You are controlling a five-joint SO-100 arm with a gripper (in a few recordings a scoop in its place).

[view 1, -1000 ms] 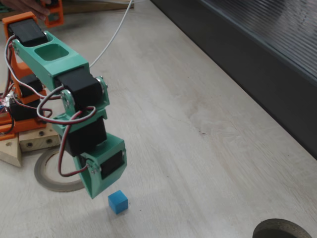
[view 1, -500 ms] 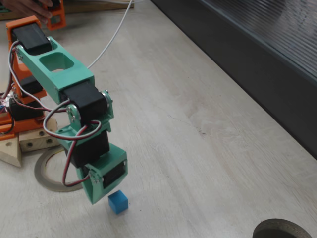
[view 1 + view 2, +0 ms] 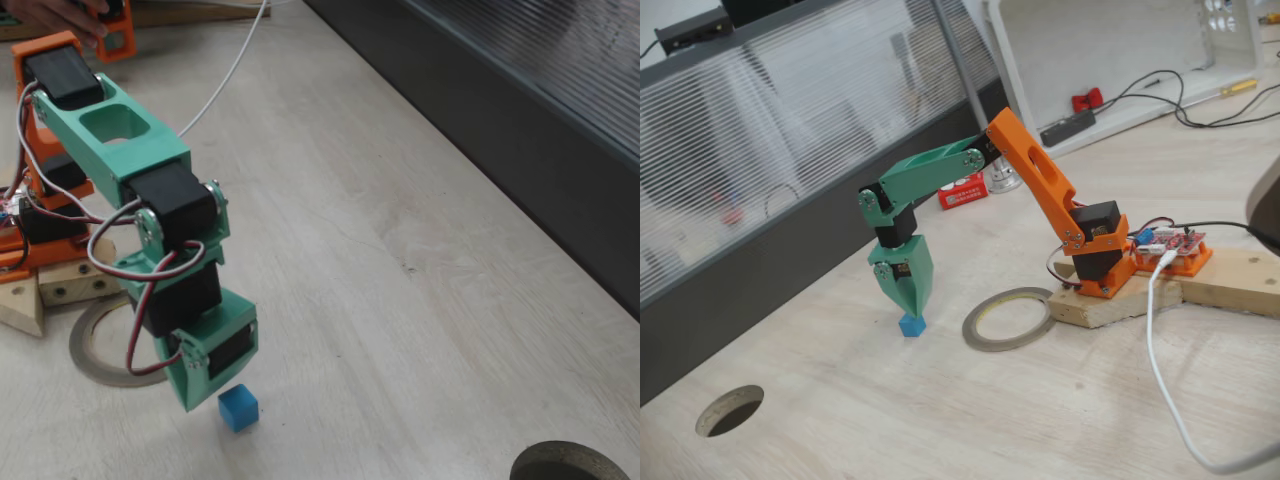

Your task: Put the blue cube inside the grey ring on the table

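Observation:
The small blue cube point(image 3: 238, 408) point(image 3: 911, 325) lies on the pale wood-grain table point(image 3: 400, 300) point(image 3: 940, 420). My green gripper point(image 3: 195, 398) point(image 3: 907, 308) points straight down, its tip just above the cube and slightly to its left in a fixed view. Its fingers look pressed together into a point, with nothing between them. The thin flat grey ring point(image 3: 100, 345) point(image 3: 1008, 318) lies on the table between the cube and the arm's base, partly covered by the arm in one fixed view. The cube is outside the ring.
The arm stands on a wooden block point(image 3: 60, 285) point(image 3: 1110, 300). A dark ribbed panel point(image 3: 520, 100) runs along the table's far side. A dark round opening point(image 3: 565, 462) point(image 3: 730, 410) sits beyond the cube. A white cable point(image 3: 1160, 380) trails over the table.
Over the last second the arm has lowered the gripper closer to the cube. In the last half second it has barely moved. The cube has stayed put.

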